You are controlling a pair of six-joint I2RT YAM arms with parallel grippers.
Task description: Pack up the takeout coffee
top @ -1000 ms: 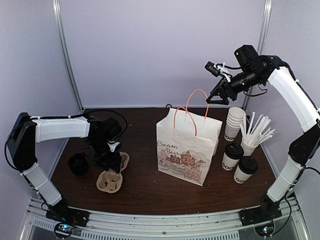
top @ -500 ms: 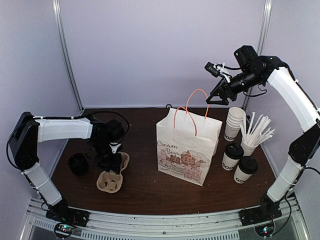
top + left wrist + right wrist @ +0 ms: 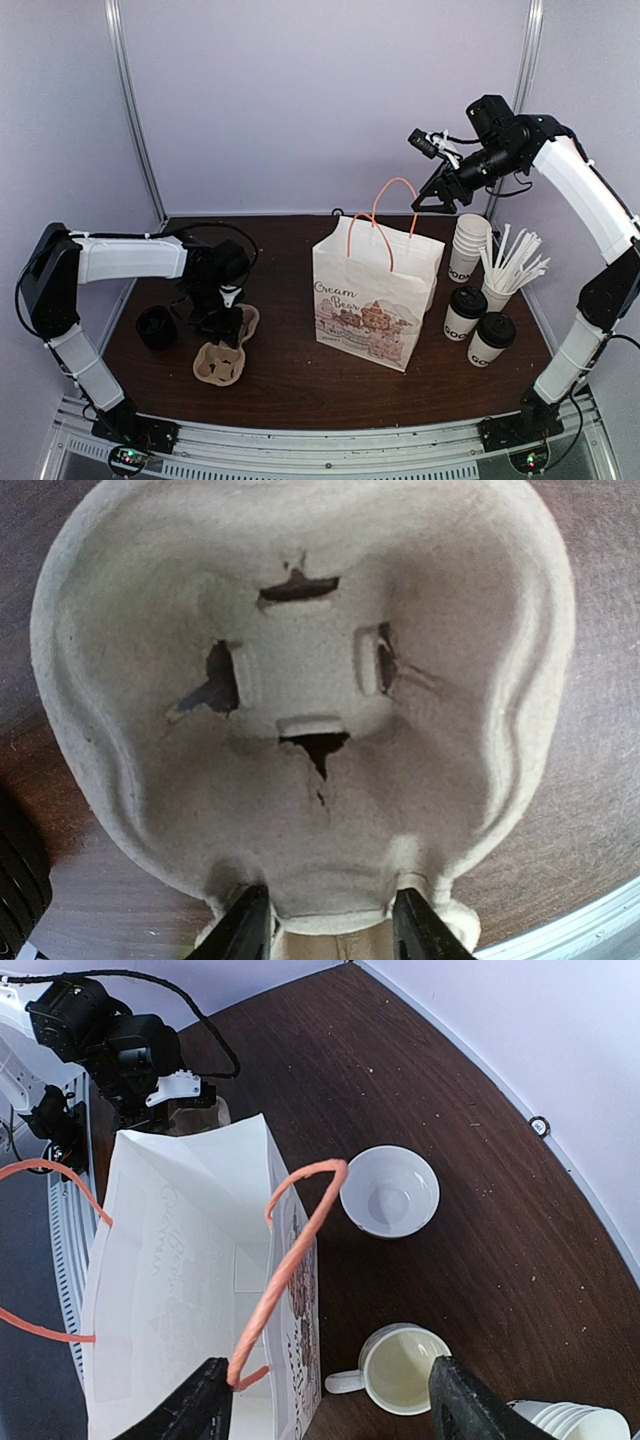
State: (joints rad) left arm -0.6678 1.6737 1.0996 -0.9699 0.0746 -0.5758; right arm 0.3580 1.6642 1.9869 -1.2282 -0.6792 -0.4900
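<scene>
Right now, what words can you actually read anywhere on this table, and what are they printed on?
"Cream Bear": script on the front of the paper bag.
"GOO", the rest curving out of sight: bold black letters low on the farther lidded cup, the nearer lidded cup and the stack of white cups.
Small print under the bag's drawing: too small to read.
No other writing shows.

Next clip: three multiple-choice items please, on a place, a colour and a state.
1. The two lidded coffee cups stand: A on the table right of the paper bag; B inside the bag; C at the table's left end.
2. The bag handles are: A black; B orange; C blue.
3. The right claw is: A shut on a cup; B shut on a handle; C open above the bag.
Key: A, both stand beside the bag; B, orange loops show; C, its fingers are spread, nothing held.
</scene>
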